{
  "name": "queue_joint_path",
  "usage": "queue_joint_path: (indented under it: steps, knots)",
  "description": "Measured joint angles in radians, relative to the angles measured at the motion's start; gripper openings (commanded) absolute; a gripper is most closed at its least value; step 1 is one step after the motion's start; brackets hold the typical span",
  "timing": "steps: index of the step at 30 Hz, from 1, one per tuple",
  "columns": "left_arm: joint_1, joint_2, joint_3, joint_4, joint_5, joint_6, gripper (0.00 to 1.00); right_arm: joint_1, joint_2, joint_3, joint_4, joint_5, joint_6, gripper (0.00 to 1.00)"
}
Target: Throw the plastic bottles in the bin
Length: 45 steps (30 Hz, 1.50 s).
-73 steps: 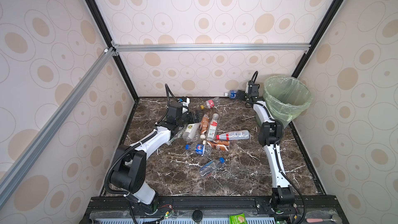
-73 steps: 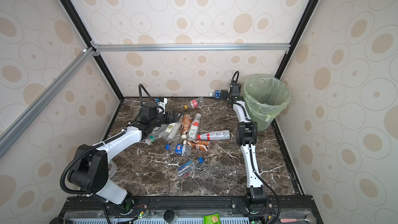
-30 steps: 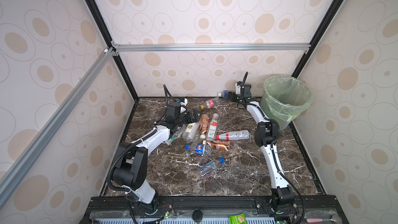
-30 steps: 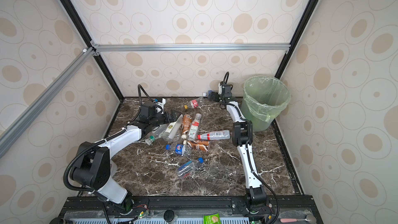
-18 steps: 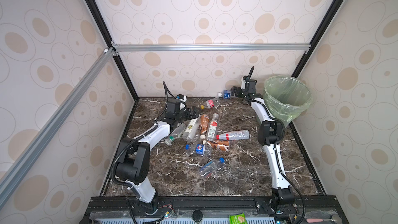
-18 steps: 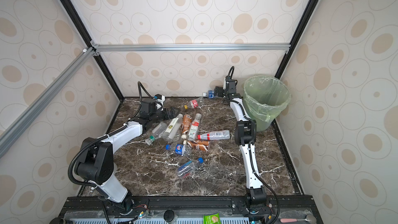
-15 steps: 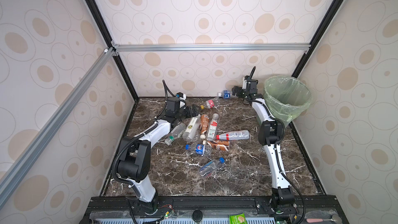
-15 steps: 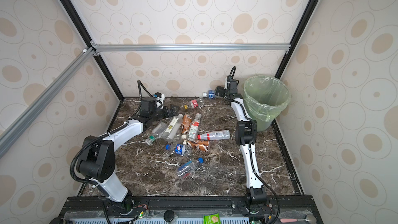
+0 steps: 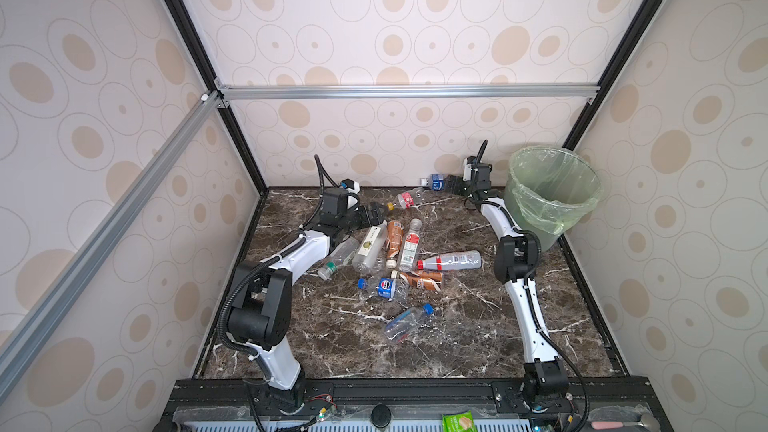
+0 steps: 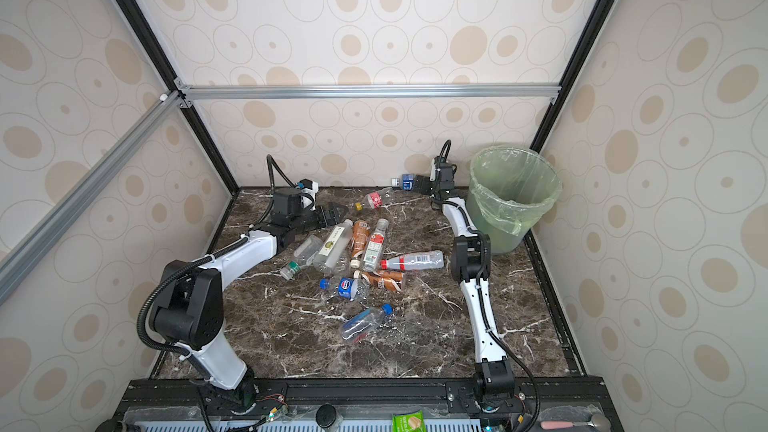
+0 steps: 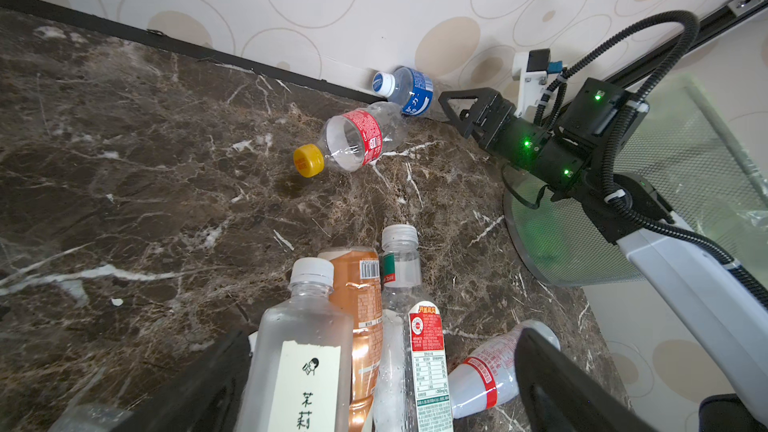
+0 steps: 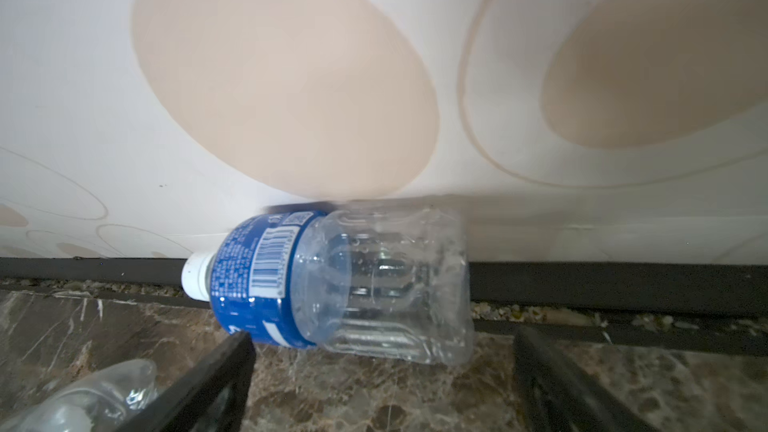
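Observation:
Several plastic bottles [image 9: 399, 243] lie in a heap mid-table. My left gripper [image 9: 376, 216] stands open at the heap's far end; in the left wrist view its jaws [image 11: 382, 338] straddle the necks of a white-labelled bottle [image 11: 303, 351] and a red-labelled one [image 11: 428, 351] without closing on them. A blue-labelled bottle [image 12: 340, 280] lies against the back wall. My right gripper [image 12: 382, 380] is open just short of it, nothing between the fingers. A yellow-capped bottle [image 9: 405, 200] lies nearby. The bin [image 9: 552, 193], lined with green plastic, stands at the back right in both top views.
Two more bottles lie apart nearer the front, one with a blue label [image 9: 384, 286] and a clear blue-capped one [image 9: 405, 322]. The back wall and black frame rail [image 12: 623, 284] run right behind the blue-labelled bottle. The right arm's forearm [image 9: 496, 214] passes close to the bin's wall.
My right gripper, already at the blue-labelled bottle, moved a little left, nudging it along, then drew back slightly. My left gripper shifted a little toward the back. Both stayed open.

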Motion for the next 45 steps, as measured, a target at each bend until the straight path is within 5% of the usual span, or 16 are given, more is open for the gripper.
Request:
queue_joint_path:
  steps: [22,45]
  knots:
    - [0.001,0.006,0.000,0.000,0.004,0.000,0.99,0.019,-0.001,0.001,0.074,-0.068,0.027,1.00]
    - [0.001,0.007,0.000,0.001,0.009,0.000,0.99,0.003,-0.005,-0.031,0.078,0.040,0.057,1.00]
